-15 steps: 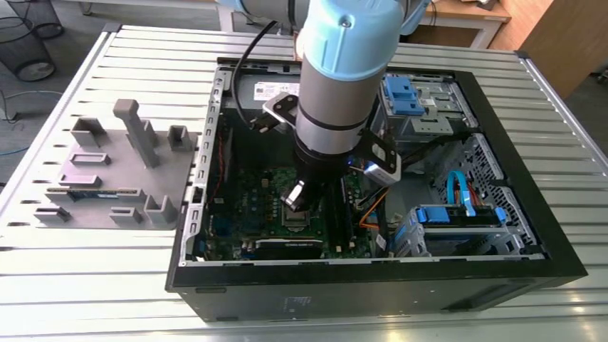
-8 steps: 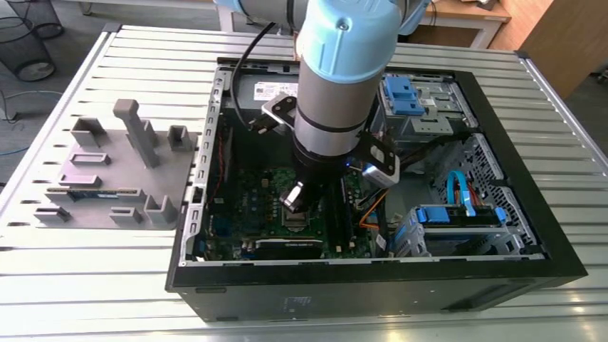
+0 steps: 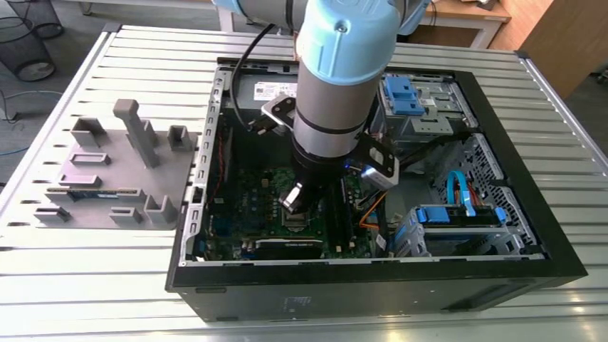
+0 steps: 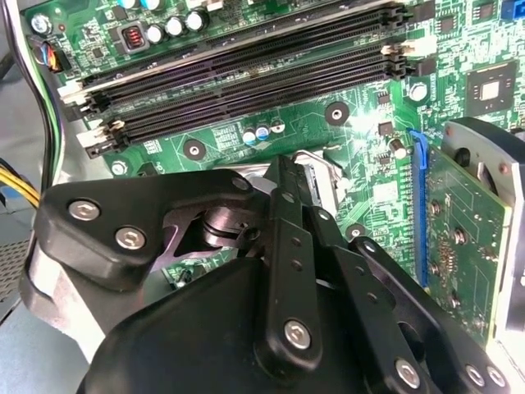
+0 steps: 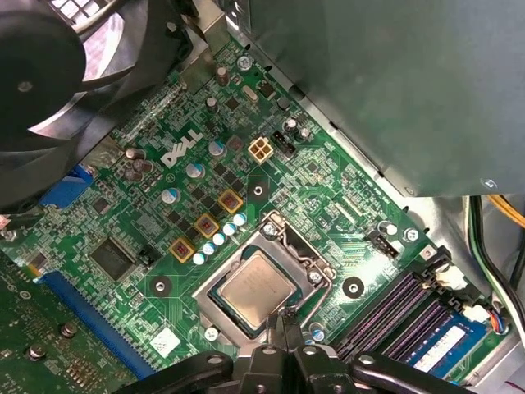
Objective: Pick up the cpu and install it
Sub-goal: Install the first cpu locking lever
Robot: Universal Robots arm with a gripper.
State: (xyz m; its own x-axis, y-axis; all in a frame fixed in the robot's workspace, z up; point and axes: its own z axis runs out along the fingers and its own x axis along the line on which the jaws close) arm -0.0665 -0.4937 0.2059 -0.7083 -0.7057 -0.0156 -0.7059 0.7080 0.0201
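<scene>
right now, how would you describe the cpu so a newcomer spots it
Look inside the open black computer case at the green motherboard. On it sits a metal-framed socket; the cpu is the flat silver-grey square lying in it, the only plain metal face among dark chips.

Black claw (image 4: 283, 176) close above green motherboard (image 4: 312, 138); long dark memory slots (image 4: 246, 75) beyond

Claw (image 5: 287, 318) body beyond the first wrist view's edge; socket (image 5: 318, 275) corner behind its fingertips (image 5: 281, 328).
</scene>
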